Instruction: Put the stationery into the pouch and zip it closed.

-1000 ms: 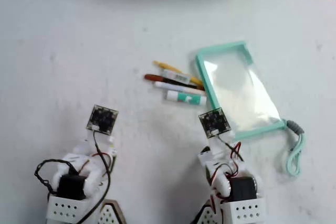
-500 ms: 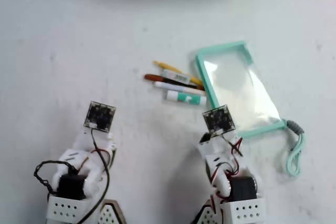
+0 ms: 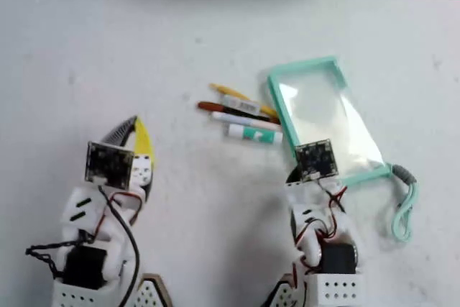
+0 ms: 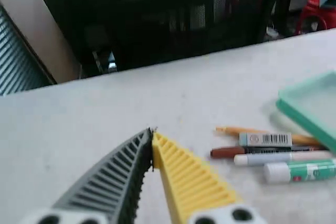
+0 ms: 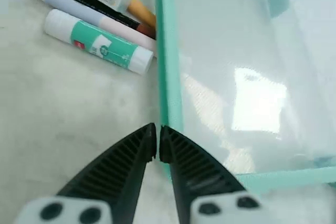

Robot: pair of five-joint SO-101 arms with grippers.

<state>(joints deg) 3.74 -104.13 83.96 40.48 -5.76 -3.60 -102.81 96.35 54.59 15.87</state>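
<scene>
The left pincer [image 4: 152,132] and right pincer [image 5: 157,129], both closed on nothing, hang by the table's [image 3: 72,48] near edge, with pens [image 3: 237,109] and glue stick [image 3: 253,133] mid-table beside the pouch [image 3: 323,109].

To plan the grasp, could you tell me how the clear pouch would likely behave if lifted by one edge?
The pouch looks like thin film lying flat, so it would probably sag. Its glare suggests a slick surface; the green border may grip better.

High overhead; wrist cameras low, both seeing pouch [image 5: 226,77].
</scene>
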